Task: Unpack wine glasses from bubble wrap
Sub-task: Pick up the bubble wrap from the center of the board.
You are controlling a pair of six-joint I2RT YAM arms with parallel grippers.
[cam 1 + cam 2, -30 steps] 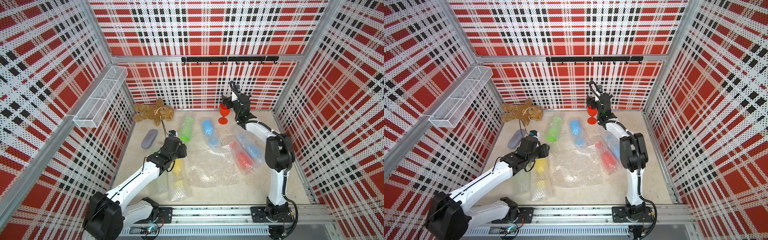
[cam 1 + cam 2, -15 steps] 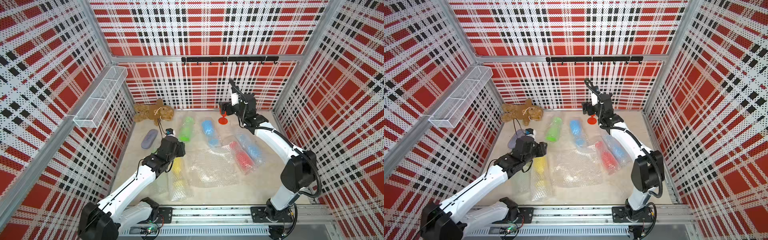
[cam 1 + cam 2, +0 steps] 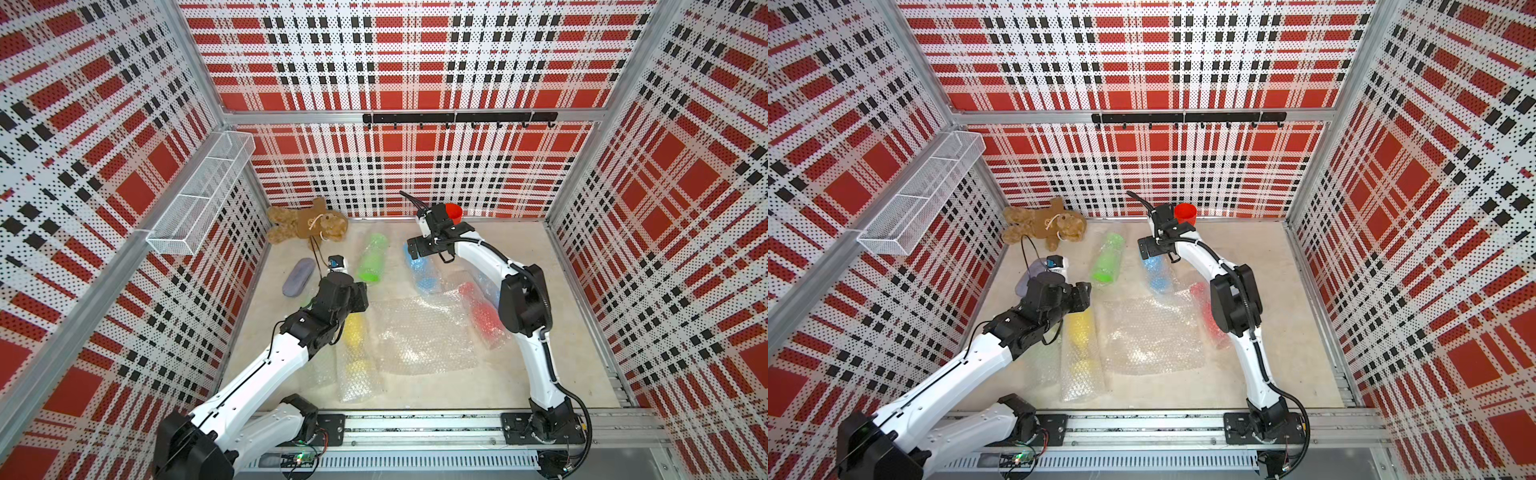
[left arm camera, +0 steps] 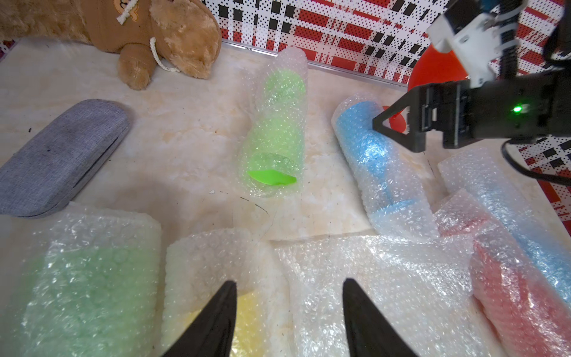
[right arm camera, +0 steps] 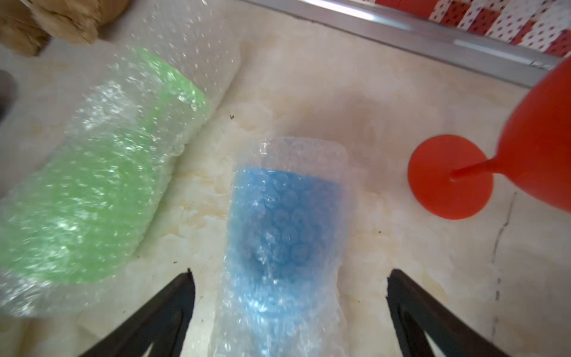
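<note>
The right hand (image 5: 290, 272) hangs spread wide and empty, its fingers pointing down over one end of a blue goblet (image 5: 284, 222) that lies on the bench (image 3: 561, 332) rolled in its wrap. Just beside that roll, apart from it, lies a wrapped green goblet (image 3: 372, 259). On the other side the bare red goblet (image 3: 454, 212) stands upright on its foot close to the back wall (image 3: 415, 166), touching nothing. A teddy bear (image 3: 307, 222) and a grey pouch (image 3: 297, 276) lie off to the left side.

In both top views the right forearm (image 3: 478, 253) passes close by a red roll (image 3: 482, 316) and hides most of a second blue roll (image 4: 506, 197). A loose sheet of bubble wrap (image 3: 419, 332) lies flat mid-bench, between that red roll and the wrapped yellow goblet (image 3: 355, 332).

A second ago the right hand was at the red goblet by the back wall. The goblet stands alone, and the hand has come away to the blue roll. The left hand (image 4: 289, 281) has kept its place. Its fingers are parted and hold nothing, tilted down over the yellow roll. A second green roll (image 4: 92, 278) lies beside it under the left arm (image 3: 266, 365).
</note>
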